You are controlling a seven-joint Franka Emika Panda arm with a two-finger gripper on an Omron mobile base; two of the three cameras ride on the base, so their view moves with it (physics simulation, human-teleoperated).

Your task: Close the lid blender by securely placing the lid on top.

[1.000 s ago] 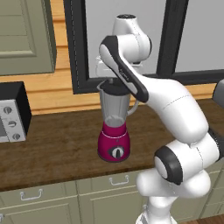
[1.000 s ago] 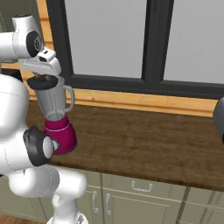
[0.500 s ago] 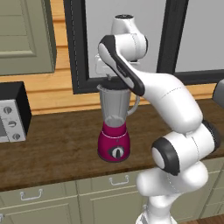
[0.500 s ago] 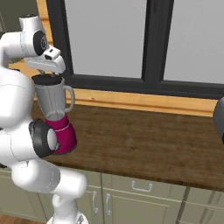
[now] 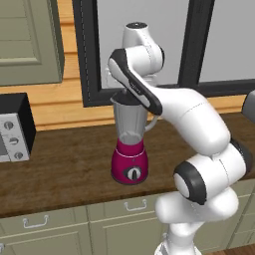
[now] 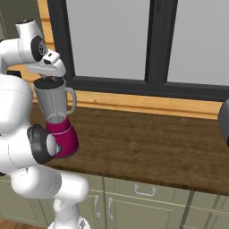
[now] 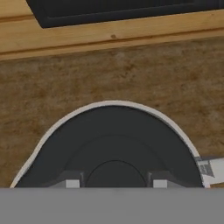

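The blender (image 5: 130, 122) stands on the wooden counter, a clear grey jar with a side handle on a magenta-red base (image 5: 130, 165); it also shows from the other side (image 6: 56, 107). The black lid (image 7: 113, 140) lies level at the jar's mouth, with the jar's pale rim (image 7: 146, 111) ringing it. My gripper (image 7: 114, 181) points straight down, shut on the lid's raised centre knob, one fingertip on each side. From the base views the hand (image 6: 50, 71) sits right on top of the jar, and the lid (image 6: 49, 82) is a dark band at the rim.
A black-and-silver boxy appliance (image 5: 12, 127) stands at the counter's left end. A dark object (image 6: 223, 117) is at the right edge. Behind the blender are a wooden ledge and a dark window frame (image 5: 94, 74). Cabinet drawers (image 5: 134, 205) run below the counter.
The arm's upper links have shifted only slightly while the hand stays over the jar's mouth with the lid. The blender has not moved.
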